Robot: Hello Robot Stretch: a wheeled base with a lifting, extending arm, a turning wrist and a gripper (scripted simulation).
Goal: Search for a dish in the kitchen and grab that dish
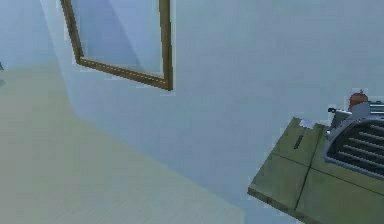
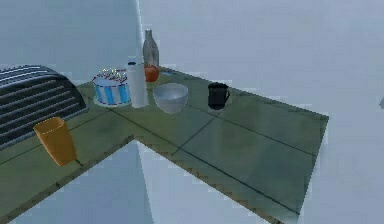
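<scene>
Arm side view: I look out over an L-shaped green tiled countertop (image 2: pixel 250 140) set against pale blue walls, and I count eight things on it. The one dish is a white bowl (image 2: pixel 170 97), standing upright on the counter at about eleven o'clock from the picture's middle. Taking the bowl as the clock's hub: one black mug (image 2: pixel 218 95) stands near at three o'clock, apart from it; one white cylinder (image 2: pixel 137 84) stands just beside it at ten; one glass bottle (image 2: pixel 150 55) with a round orange-red fruit in front of it stands at eleven, by the wall; one blue-and-white container (image 2: pixel 110 90) sits at nine, beyond the cylinder; one orange cup (image 2: pixel 56 140) stands well apart at eight; one grey ribbed appliance (image 2: pixel 35 100) lies farthest out at nine. In the forward view, one gold-framed picture (image 1: pixel 120 40) hangs at eleven o'clock, and the counter's corner shows at four. Of my gripper's state I cannot tell.
</scene>
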